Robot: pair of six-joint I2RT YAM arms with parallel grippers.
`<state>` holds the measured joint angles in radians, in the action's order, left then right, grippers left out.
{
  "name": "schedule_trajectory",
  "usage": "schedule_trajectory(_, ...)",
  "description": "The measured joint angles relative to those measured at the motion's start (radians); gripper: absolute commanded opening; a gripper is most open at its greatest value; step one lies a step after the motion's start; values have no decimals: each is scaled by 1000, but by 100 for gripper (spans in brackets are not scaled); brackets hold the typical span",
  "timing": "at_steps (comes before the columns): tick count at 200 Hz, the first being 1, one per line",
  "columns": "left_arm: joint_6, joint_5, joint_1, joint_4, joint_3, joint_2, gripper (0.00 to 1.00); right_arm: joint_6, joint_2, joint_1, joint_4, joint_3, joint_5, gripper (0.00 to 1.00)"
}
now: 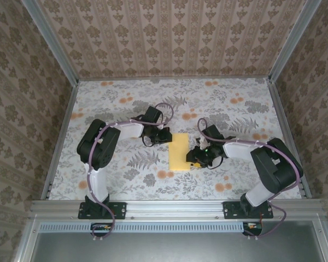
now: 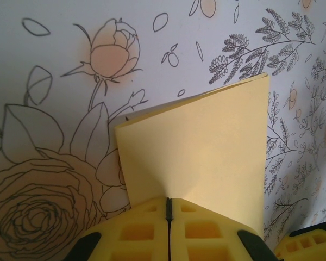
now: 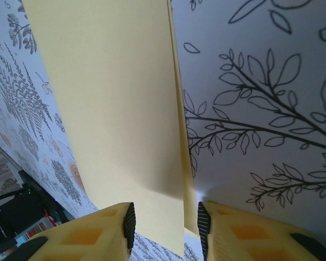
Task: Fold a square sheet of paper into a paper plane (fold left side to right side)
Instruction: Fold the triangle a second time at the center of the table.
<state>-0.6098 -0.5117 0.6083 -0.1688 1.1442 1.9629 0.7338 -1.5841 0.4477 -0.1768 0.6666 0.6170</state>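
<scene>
1 sheet of paper (image 1: 179, 152), yellow, lies folded into 2 layers on 1 table (image 1: 126, 180) with a flowered cover. 2 arms stand at the near edge, the left arm (image 1: 101, 147) and the right arm (image 1: 270, 164). There are 2 grippers, the left gripper (image 1: 163, 135) and the right gripper (image 1: 198, 157), each with 2 yellow fingers (image 3: 87, 236). 2 purple cables (image 1: 167, 106) run along the arms. 3 papered walls (image 1: 175, 38) surround the table.
</scene>
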Motion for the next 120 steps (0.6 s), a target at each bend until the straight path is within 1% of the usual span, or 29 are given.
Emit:
schedule_trajectory(84, 0, 0, 1, 2, 0, 0, 7, 22, -22, 11, 85, 0, 12, 37)
schedule_trajectory(106, 2, 0, 1, 2, 0, 0, 15, 21, -22, 11, 108, 4, 12, 39)
schedule_trajectory(120, 7, -1, 1, 3, 0, -2, 23, 18, -23, 10, 124, 8, 12, 40)
